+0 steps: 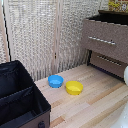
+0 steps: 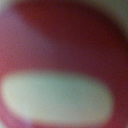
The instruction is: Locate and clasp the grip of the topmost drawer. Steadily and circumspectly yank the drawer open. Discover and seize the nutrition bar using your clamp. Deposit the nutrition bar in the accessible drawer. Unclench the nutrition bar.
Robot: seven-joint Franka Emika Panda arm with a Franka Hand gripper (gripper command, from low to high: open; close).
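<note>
Pale wooden floor [image 1: 95, 100], ribbed curtain behind. The clamp itself is out of sight; only a white sliver of arm [image 1: 125, 75] shows at 3 o'clock, and the wrist view is a red-and-cream blur, so its jaws can't be read. The topmost drawer [image 1: 105, 37] sits at 2 o'clock, seemingly pulled out. The nutrition bar [image 1: 118, 5] is most likely held in the clamp, probably about to be dropped in. Yellow bowl [image 1: 74, 88] and blue bowl [image 1: 55, 80] idle centre.

Pale wicker screen [image 1: 40, 35] (ribbed) behind light plank floor [image 1: 95, 95].
</note>
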